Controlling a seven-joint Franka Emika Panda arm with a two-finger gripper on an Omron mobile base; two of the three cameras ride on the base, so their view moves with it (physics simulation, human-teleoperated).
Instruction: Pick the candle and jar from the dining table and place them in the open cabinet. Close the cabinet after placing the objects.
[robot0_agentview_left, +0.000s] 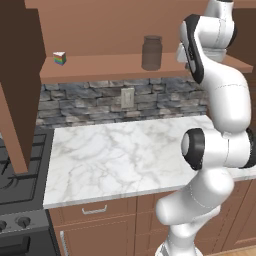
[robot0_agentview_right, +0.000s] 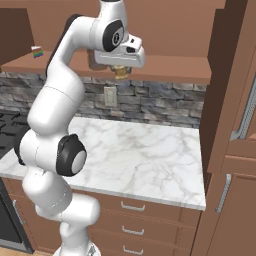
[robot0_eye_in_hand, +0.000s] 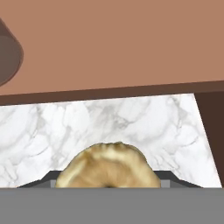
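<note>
From my remote station I see the white arm raised toward the open cabinet (robot0_agentview_left: 125, 67), whose wooden shelf runs above a stone backsplash and a marble counter (robot0_agentview_left: 125, 155). The jar (robot0_agentview_left: 152, 52), grey and translucent with a darker top, already stands upright on that shelf, so I judge its half of the job done. The gripper (robot0_agentview_right: 121, 73) hovers just at the shelf's front edge, to the jar's right as I look from the left base camera. Between its fingers sits the candle (robot0_eye_in_hand: 107, 168), a small yellow-gold lump that I can see close up from the hand camera, with the jaws partly closed around it and the counter far below. A little rainbow-striped wedge (robot0_agentview_left: 60, 58) rests at the shelf's far left, well apart from the jar. To my eye, what remains is to set the candle down on the shelf, release it, and swing the cabinet doors closed.
</note>
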